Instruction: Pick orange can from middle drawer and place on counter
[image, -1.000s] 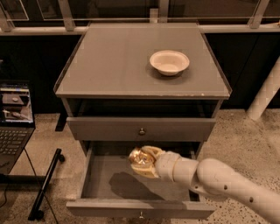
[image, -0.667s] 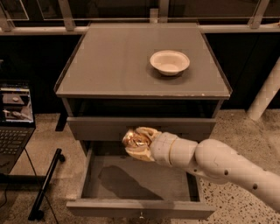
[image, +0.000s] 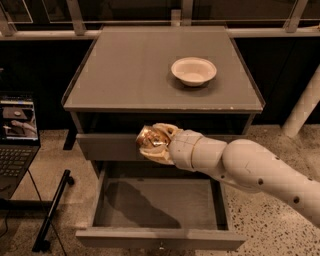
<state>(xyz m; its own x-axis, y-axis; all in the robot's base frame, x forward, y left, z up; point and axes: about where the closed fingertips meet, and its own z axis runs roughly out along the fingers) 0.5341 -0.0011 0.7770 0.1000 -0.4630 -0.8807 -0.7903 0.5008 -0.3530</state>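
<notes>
My gripper (image: 156, 143) is shut on the orange can (image: 150, 139), a shiny coppery can held in the air in front of the upper drawer's front panel, just below the counter's front edge. The middle drawer (image: 160, 204) is pulled open below it, with a bare grey floor and low walls. The counter (image: 125, 70) is the wide grey cabinet top behind and above the can. My white arm reaches in from the lower right.
A white bowl (image: 193, 70) sits on the right part of the counter. An open laptop (image: 17, 135) stands at the left, with a black stand leg (image: 52, 210) on the floor. A white post (image: 302, 107) rises at the right.
My gripper has lifted the orange can up out of the open drawer and a little left, to the height of the upper drawer front.
</notes>
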